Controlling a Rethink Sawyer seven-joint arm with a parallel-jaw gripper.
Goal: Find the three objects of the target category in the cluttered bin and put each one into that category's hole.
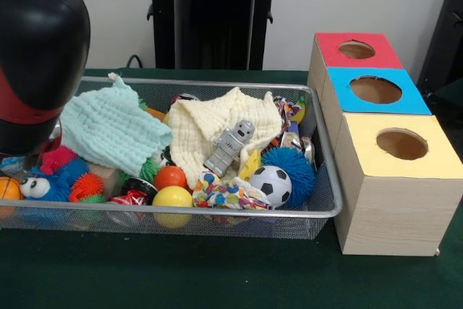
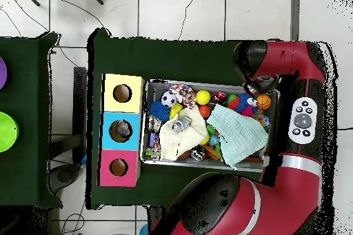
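Observation:
The silver wire mesh bin (image 1: 239, 213) stands on the green table and is full of toys; it also shows in the overhead view (image 2: 146, 129). In it lie a mint cloth (image 1: 112, 127), a cream cloth (image 1: 210, 124), a grey robot figure (image 1: 230, 147), a soccer ball (image 1: 270, 184), a blue spiky ball (image 1: 293, 166), a yellow ball (image 1: 172, 197), an orange ball (image 1: 170, 176) and a blue plush (image 1: 45, 186). The arm's black and red end link (image 1: 36, 56) hangs over the bin's left end. The gripper (image 2: 265, 86) is mostly hidden under it.
Three wooden boxes with round holes stand in a row beside the bin: red top (image 1: 358, 50), blue top (image 1: 376, 90), yellow top (image 1: 401, 146). The robot's pedestal (image 1: 210, 12) stands behind the table. The arm's body (image 2: 276, 177) curves round the bin's end.

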